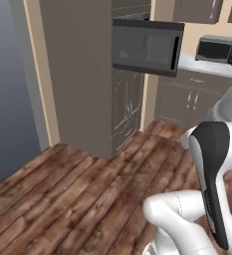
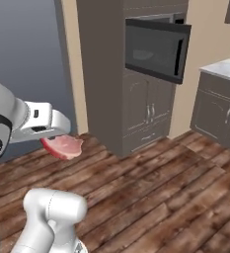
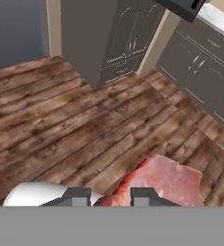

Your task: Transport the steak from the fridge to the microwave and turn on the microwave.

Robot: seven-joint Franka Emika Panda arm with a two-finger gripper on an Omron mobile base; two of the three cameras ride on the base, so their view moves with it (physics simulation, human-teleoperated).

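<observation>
The steak (image 2: pixel 63 147), a flat red-pink slab, hangs over the wooden floor with my gripper (image 2: pixel 56 139) shut on it. In the hand view the steak (image 3: pixel 166 181) sticks out past the two dark fingertips (image 3: pixel 78 197), and the gripper (image 3: pixel 111 198) holds its near edge. The microwave (image 1: pixel 146 47) is a dark built-in unit set high in a tall grey cabinet column, ahead and to the right of the hand. Its windowed door (image 2: pixel 156 49) stands swung outward. The fridge is out of view.
The tall cabinet column (image 1: pixel 82 74) has lower doors (image 2: pixel 146 111) under the microwave. To its right, base cabinets (image 1: pixel 187 102) carry a pale counter (image 2: pixel 225 68) with a small countertop oven (image 1: pixel 217 50). Wooden floor (image 1: pixel 72 189) stretches between me and the cabinets.
</observation>
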